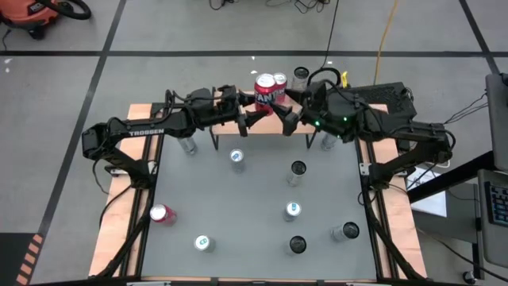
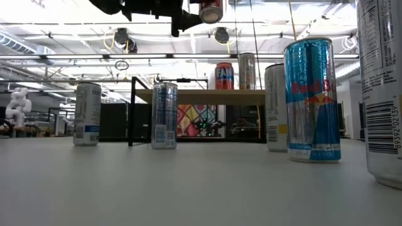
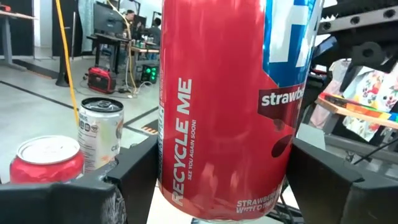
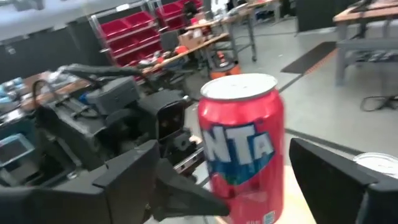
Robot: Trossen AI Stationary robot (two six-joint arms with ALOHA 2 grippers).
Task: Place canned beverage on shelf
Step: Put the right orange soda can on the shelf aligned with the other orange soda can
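Up at the table's 12 o'clock, the left gripper clamps one tall red strawberry soda can in the air above the small wooden-topped shelf on black legs. The right gripper is wide open, its fingers beside that can and holding nothing. Two cans stand on the shelf: a red one and a silver one. Nine more cans dot the grey table.
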